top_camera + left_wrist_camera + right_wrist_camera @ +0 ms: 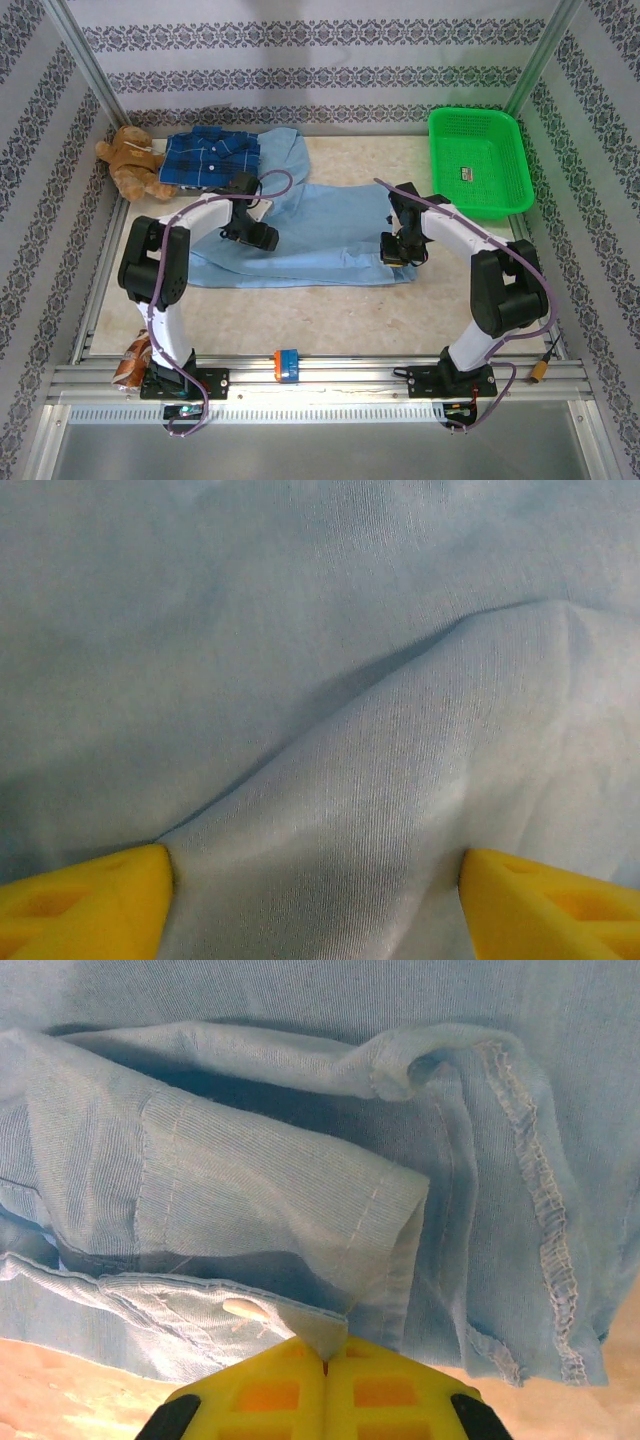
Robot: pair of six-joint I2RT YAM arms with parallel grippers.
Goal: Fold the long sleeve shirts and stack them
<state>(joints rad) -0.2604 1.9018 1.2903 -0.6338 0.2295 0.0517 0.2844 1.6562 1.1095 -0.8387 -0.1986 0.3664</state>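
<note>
Between right jaws, light blue shirt point(250, 1190) corner

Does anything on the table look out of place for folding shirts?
Yes: a brown teddy bear, no garment, sits at the far left corner beside the plaid shirt, beyond the light blue shirt.

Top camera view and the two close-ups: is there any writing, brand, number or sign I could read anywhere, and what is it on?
No text here can be read.
On the green basket: a small label on its floor, too small to read.
On the packet by the left arm's base: print too blurred to read.
On the light blue shirt: no label or writing visible.
</note>
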